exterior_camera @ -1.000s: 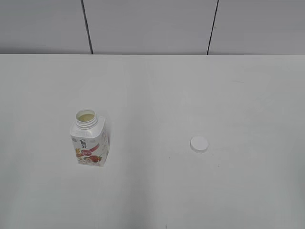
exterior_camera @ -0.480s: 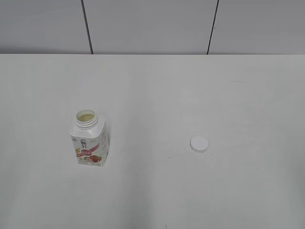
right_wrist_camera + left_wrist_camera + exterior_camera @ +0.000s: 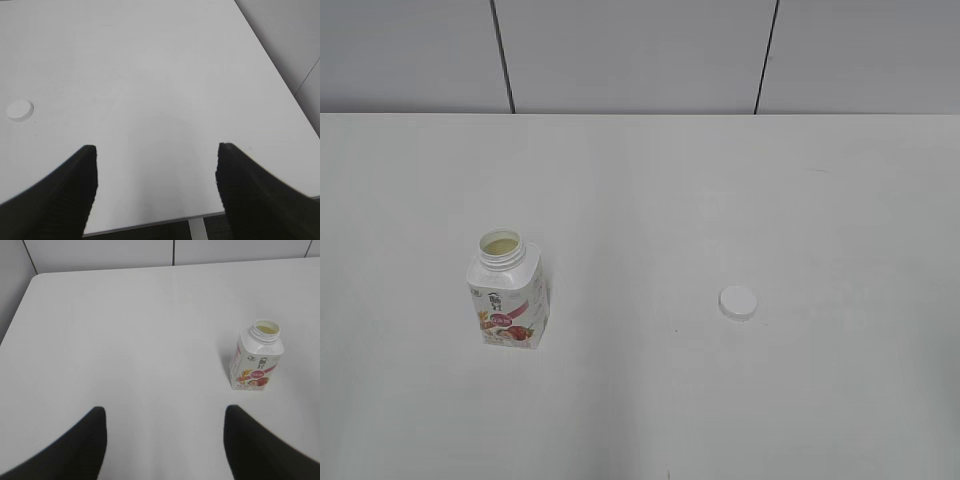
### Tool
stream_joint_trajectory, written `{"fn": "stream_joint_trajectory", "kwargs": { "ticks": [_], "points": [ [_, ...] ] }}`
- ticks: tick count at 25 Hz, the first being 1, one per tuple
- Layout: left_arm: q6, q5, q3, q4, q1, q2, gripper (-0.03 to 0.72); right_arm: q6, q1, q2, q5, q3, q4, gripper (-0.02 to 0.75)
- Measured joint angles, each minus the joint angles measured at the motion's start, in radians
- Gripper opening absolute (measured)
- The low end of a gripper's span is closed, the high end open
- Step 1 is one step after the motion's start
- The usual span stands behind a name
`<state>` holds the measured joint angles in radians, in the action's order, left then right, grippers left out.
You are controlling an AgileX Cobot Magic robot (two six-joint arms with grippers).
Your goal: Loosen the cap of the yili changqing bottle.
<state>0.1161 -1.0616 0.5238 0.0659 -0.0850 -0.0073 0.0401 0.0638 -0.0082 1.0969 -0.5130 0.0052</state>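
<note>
The yili changqing bottle (image 3: 508, 295) stands upright on the left of the white table, its neck open with pale liquid inside; it also shows in the left wrist view (image 3: 256, 356) at the right. The white cap (image 3: 738, 302) lies flat on the table, well to the bottle's right; it also shows in the right wrist view (image 3: 20, 110) at the far left. My left gripper (image 3: 165, 415) is open and empty, near and to the left of the bottle. My right gripper (image 3: 156, 152) is open and empty over the table's near right part. Neither gripper shows in the exterior view.
The white table (image 3: 650, 180) ends at a grey panelled wall (image 3: 630, 50) at the back. Its right edge and front edge (image 3: 150, 226) show in the right wrist view, with dark floor beyond.
</note>
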Motion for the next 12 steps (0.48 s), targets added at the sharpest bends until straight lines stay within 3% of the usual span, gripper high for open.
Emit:
{"fn": "stream_joint_trajectory", "kwargs": {
  "ticks": [12],
  "points": [
    [0.000,0.000,0.000,0.000,0.000,0.000,0.436,0.000,0.000,0.000,0.000,0.000,0.000,0.585]
  ]
}}
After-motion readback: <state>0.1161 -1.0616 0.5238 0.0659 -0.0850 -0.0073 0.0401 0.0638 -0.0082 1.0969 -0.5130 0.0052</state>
